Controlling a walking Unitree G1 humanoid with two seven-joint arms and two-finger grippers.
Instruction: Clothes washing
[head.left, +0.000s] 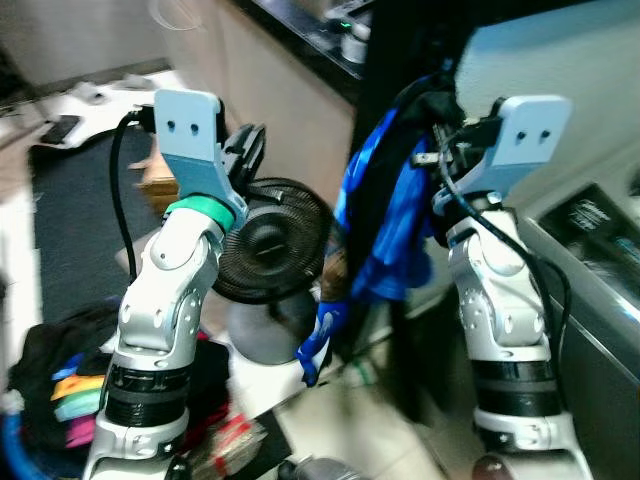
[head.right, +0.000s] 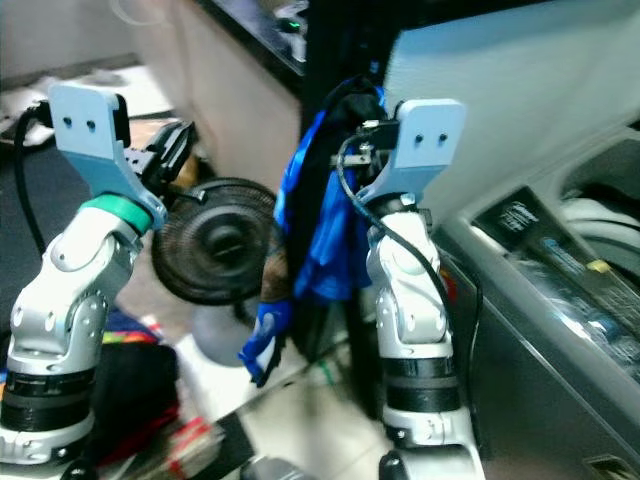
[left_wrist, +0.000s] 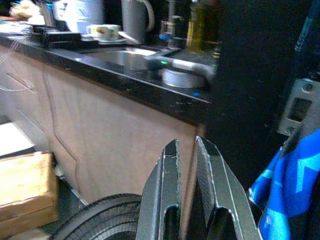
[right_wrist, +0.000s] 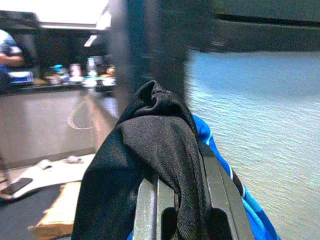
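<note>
Closest in, the floor is a blurry mess: a dark heap with bright colored clothes (head.left: 75, 400) by the left arm's base, too smeared to sort out, and cut off by the frame edge.

The right end effector (right_wrist: 177, 200) is raised and clamped on a blue and black garment (head.left: 385, 220). The black knit fabric bunches over the fingers and hides the tips, while the shiny blue part hangs in long folds between the two arms, its lowest tail dangling near the floor. The garment also hides part of the dark post behind it.

The left end effector (left_wrist: 187, 195) is up too, holding nothing, its two fingers nearly together with just a thin slit between them. Right past it is a round black fan (head.left: 265, 240) with a wire grille, on a grey base.

On the robot's right is the grey washing machine (head.right: 560, 330), the control panel blurred and the top cut off, so not much room on that side.

Farther back, a glossy black table (left_wrist: 125, 70) on beige cabinets carries a mug, a kettle and bottles, all soft-focus. A cardboard box (left_wrist: 27, 185) sits on the floor below.
</note>
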